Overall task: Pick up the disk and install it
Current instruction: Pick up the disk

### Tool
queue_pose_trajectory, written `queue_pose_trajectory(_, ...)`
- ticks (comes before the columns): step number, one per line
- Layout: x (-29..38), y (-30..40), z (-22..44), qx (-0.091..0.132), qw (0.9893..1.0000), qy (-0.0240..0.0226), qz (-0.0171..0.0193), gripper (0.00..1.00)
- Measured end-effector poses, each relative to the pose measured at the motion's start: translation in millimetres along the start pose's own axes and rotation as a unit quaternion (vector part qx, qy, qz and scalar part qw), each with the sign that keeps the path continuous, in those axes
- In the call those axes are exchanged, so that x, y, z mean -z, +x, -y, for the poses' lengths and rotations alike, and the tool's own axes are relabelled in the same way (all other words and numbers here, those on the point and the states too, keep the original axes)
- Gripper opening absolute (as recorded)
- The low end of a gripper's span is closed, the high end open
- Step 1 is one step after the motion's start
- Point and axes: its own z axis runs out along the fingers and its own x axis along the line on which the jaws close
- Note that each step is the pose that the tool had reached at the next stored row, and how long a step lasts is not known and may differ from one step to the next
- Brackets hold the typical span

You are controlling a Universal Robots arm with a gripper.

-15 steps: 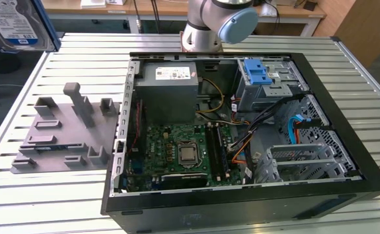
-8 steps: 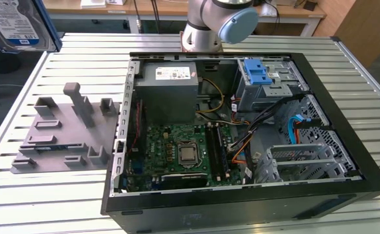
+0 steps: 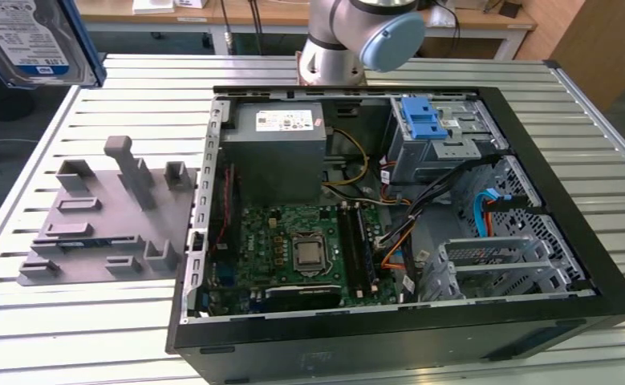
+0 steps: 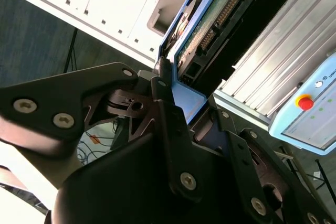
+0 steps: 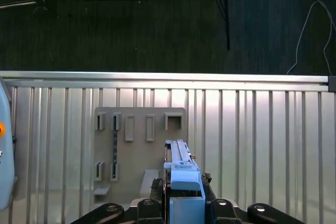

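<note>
The disk hangs high above the table's far corner, at the exterior view's left, its blue-and-white label and one blue side rail facing that camera. My gripper is shut on the disk, which appears edge-on between the black fingers in the first wrist view, over the grey fixture plate. In the second wrist view the disk shows its green circuit board and a blue rail, clamped by the fingers.
An open computer case lies on the slatted table. Inside are a grey drive bay with a blue latch, a power-supply box and a motherboard. A grey fixture plate lies beside the case.
</note>
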Motion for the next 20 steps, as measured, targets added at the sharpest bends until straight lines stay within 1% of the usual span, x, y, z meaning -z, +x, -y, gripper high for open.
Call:
queue_pose_trajectory(6,0.3,7.6,3.1,0.0,1.0,0.0,0.0,0.36)
queue_pose_trajectory(9,0.4,12.0,6.0,0.0,1.0,0.0,0.0001,0.36)
queue_pose_trajectory(11,0.7,13.9,11.0,0.0,1.0,-0.0001,0.0,0.36)
queue_pose_trajectory(14,1.0,15.9,21.0,0.0,1.0,-0.0004,0.0,0.36)
queue_pose_trajectory(16,1.2,17.3,26.5,0.0,1.0,-0.0005,0.0,0.36)
queue_pose_trajectory(20,1.5,21.2,34.1,0.0,1.0,-0.0007,0.0,0.36)
